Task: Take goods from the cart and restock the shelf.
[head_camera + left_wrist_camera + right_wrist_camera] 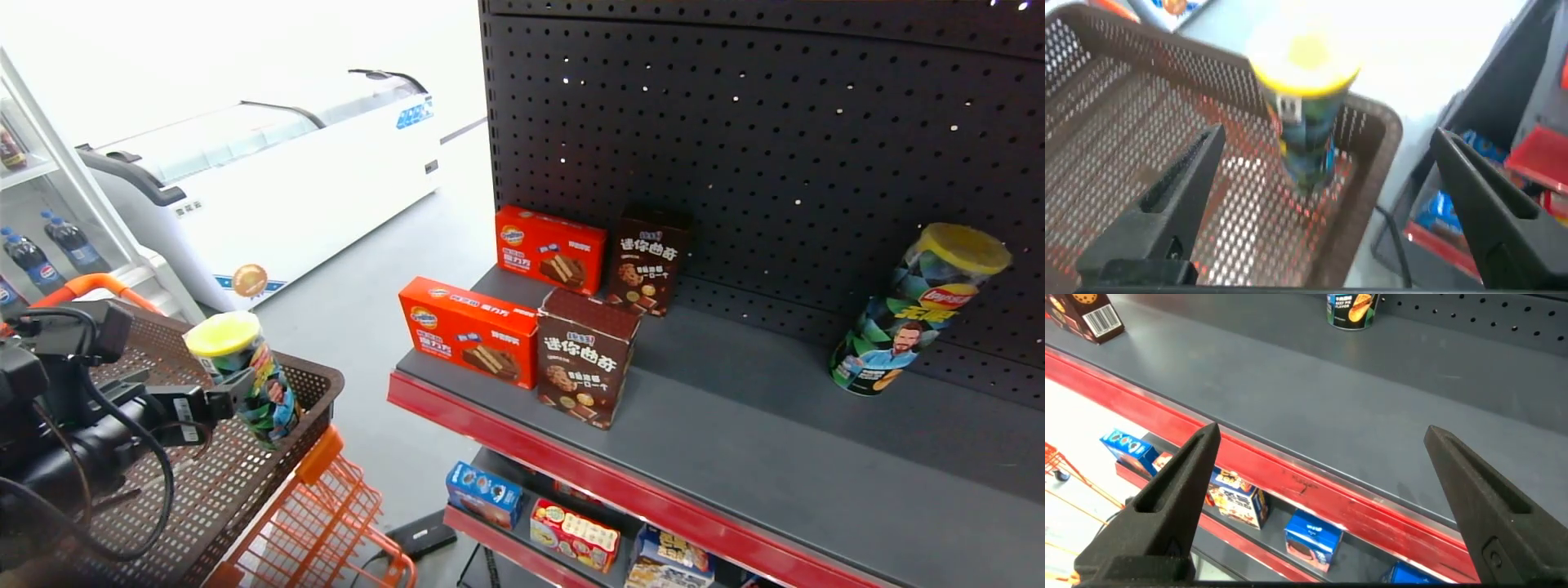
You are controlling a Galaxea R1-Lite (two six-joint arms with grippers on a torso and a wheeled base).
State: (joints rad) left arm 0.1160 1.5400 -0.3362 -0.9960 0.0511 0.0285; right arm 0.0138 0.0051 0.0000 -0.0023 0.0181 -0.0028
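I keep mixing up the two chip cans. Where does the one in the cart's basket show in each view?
Head view: cart can, lower left, in the brown basket.
Left wrist view: ahead of the open left gripper.
Right wrist view: not in it; that is the shelf can.
Shared landmark: the shelf's red front edge.

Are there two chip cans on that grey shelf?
No, one chip can stands on the shelf; a second can is in the cart basket.

a shop; pegboard shelf [735,425] of boxed snacks [467,331]; chest freezer [269,180]; drinks fridge [49,220]
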